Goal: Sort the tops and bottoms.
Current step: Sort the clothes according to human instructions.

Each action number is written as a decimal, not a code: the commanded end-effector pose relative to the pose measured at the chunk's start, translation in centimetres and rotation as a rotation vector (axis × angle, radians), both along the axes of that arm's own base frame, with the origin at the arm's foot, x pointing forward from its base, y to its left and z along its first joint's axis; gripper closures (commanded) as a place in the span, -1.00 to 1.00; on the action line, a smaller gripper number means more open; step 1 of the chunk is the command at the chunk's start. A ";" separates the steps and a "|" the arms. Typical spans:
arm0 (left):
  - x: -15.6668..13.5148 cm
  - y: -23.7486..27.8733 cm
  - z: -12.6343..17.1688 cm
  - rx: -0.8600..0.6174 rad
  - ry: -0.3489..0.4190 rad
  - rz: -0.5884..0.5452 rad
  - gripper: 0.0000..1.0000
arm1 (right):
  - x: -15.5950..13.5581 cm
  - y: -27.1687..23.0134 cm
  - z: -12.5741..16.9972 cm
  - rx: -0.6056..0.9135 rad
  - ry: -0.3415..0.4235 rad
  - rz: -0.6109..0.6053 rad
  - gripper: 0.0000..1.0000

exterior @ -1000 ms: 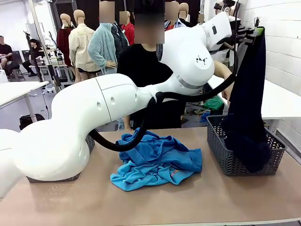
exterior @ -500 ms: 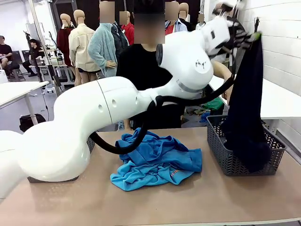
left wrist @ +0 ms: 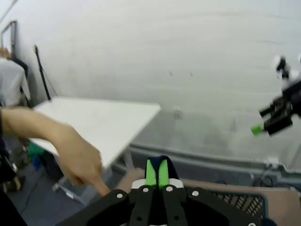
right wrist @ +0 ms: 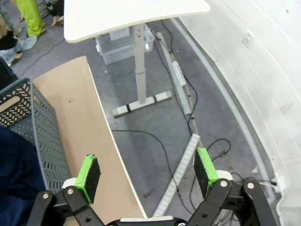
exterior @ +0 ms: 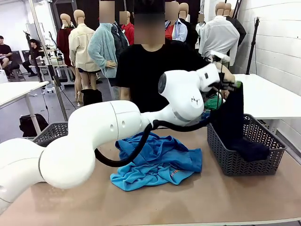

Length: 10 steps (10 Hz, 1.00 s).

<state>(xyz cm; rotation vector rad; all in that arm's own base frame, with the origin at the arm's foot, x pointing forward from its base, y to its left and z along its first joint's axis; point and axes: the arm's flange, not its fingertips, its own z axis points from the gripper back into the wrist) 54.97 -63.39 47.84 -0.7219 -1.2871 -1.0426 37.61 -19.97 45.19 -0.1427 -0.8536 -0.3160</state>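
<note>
The bottoms, a dark navy garment, hang from my left gripper down into the grey basket at the right, where their lower end lies bunched over the front rim. In the left wrist view the green pads are pressed together on a dark fold of the bottoms. The tops, blue and turquoise, lie heaped mid-table. My right gripper stands open with nothing between its fingers, off the table's right end, beside the basket and the bottoms.
A second grey basket stands at the left behind my left arm. The person stands across the table, one hand close to my left gripper. A white table stands beyond the right end, with cables on the floor.
My left gripper has come down from high above the right basket but is still well above its rim. The dark garment has sunk with it into the basket.
</note>
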 end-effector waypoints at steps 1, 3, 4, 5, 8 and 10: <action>-0.5 -2.1 -0.8 0.089 0.043 -0.021 1.00 | -0.1 0.0 0.0 0.003 0.009 0.004 -1.00; -1.2 -1.7 -2.0 0.178 0.116 -0.048 1.00 | -0.1 0.0 0.0 0.003 0.009 0.004 -1.00; -1.7 -1.8 -1.7 0.235 0.126 -0.057 1.00 | -0.1 0.0 0.0 0.003 0.009 0.004 -1.00; -1.9 -1.7 -1.6 0.302 0.131 -0.067 1.00 | -0.1 0.0 0.0 0.003 0.009 0.004 -1.00; -2.8 -1.7 -1.3 0.408 0.156 -0.121 -0.10 | -0.1 0.0 0.0 0.003 0.009 0.004 -1.00; -3.1 -1.8 -0.7 0.453 0.135 -0.130 -0.87 | -0.1 0.0 0.0 0.003 0.009 0.004 -1.00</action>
